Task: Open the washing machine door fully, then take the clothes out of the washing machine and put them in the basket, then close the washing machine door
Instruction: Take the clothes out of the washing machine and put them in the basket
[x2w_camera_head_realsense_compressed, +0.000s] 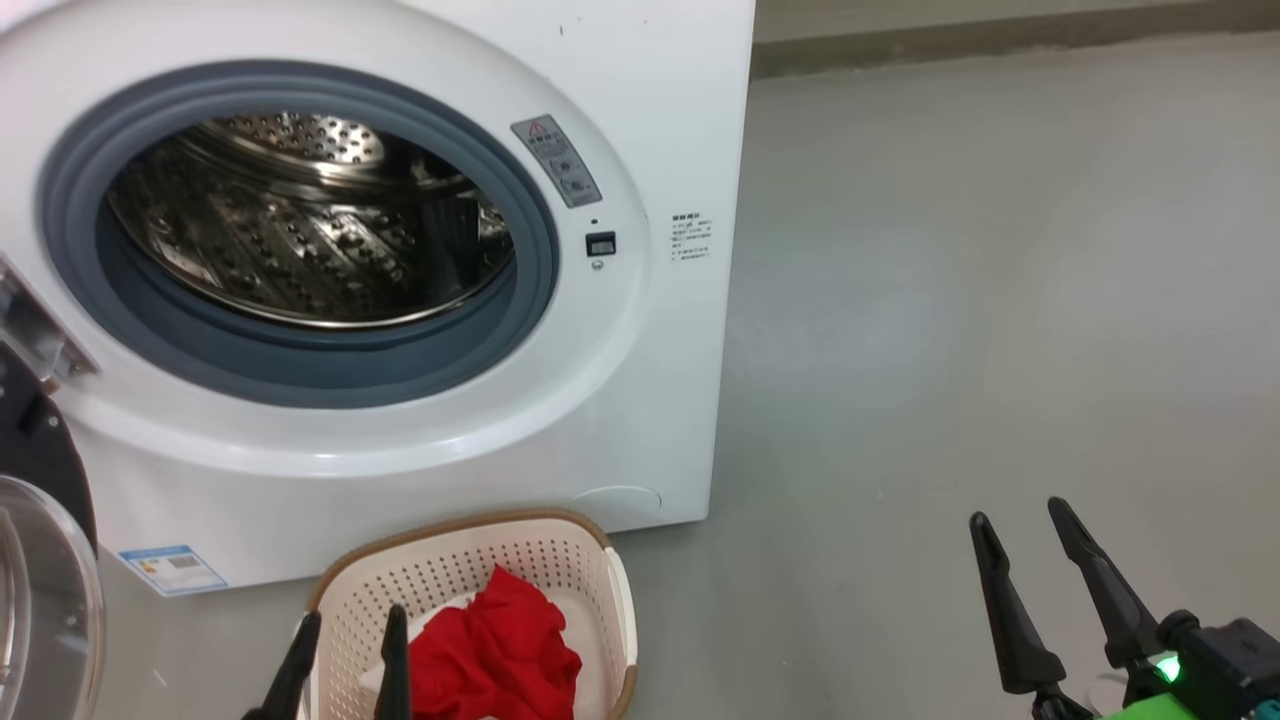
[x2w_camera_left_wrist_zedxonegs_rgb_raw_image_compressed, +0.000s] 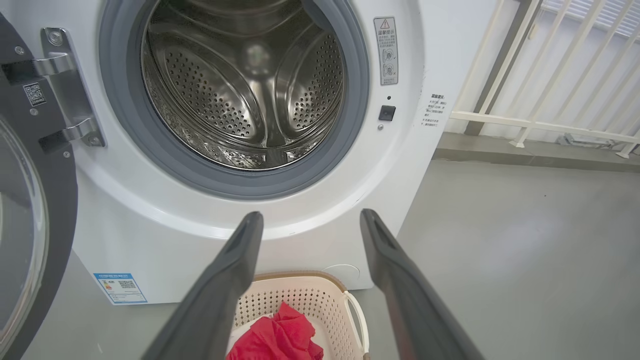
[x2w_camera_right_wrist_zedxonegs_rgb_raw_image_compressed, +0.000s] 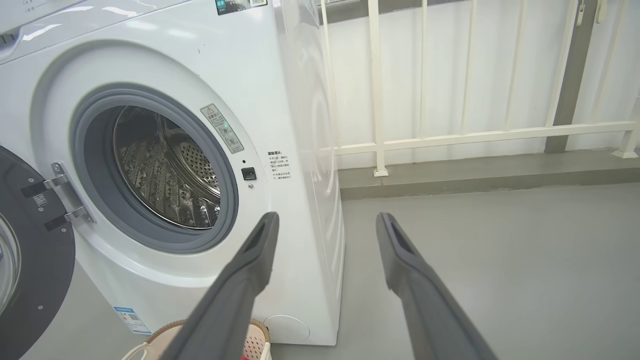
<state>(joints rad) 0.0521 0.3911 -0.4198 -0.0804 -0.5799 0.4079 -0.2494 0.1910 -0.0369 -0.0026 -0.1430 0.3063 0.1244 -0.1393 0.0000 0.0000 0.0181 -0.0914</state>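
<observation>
Washing machine (x2w_camera_head_realsense_compressed: 660, 420): white front-loader standing on a grey floor (x2w_camera_head_realsense_compressed: 950, 300); steel perforated drum (x2w_camera_head_realsense_compressed: 300, 230) ringed by a grey rubber gasket (x2w_camera_head_realsense_compressed: 330, 360).

Washing machine door (x2w_camera_left_wrist_zedxonegs_rgb_raw_image_compressed: 60, 200): swung open to the left of the opening on a metal hinge (x2w_camera_left_wrist_zedxonegs_rgb_raw_image_compressed: 65, 90); black rim and clear glass bowl face outward; it stands beside the basket's left side.

Basket (x2w_camera_head_realsense_compressed: 450, 570): cream, perforated, brown rim; set on the floor just in front of the machine, below the opening.

Clothes (x2w_camera_head_realsense_compressed: 495, 645): red fabric lying bunched inside the basket over a white part.

Left gripper (x2w_camera_head_realsense_compressed: 353, 612): jaws wide and holding nothing; fingers over the left part of the basket, just beside the clothes.

Right gripper (x2w_camera_head_realsense_compressed: 1018, 510): jaws wide and holding nothing; over bare floor, well apart from the machine to its right; a green light (x2w_camera_head_realsense_compressed: 1165, 668) glows at its base.

Surroundings: a white railing (x2w_camera_right_wrist_zedxonegs_rgb_raw_image_compressed: 450, 135) stands on a raised kerb behind the machine.

Markings: grey warning sticker (x2w_camera_head_realsense_compressed: 556, 160) with a triangle symbol right of the opening; black latch socket (x2w_camera_head_realsense_compressed: 600, 243) below it; small printed notice (x2w_camera_head_realsense_compressed: 690, 238), too small to read; blue label (x2w_camera_head_realsense_compressed: 172, 568) at the lower left corner, with a code square; QR sticker (x2w_camera_left_wrist_zedxonegs_rgb_raw_image_compressed: 34, 93) on the door rim near the hinge; round cover (x2w_camera_head_realsense_compressed: 617, 500) at the lower right corner.
</observation>
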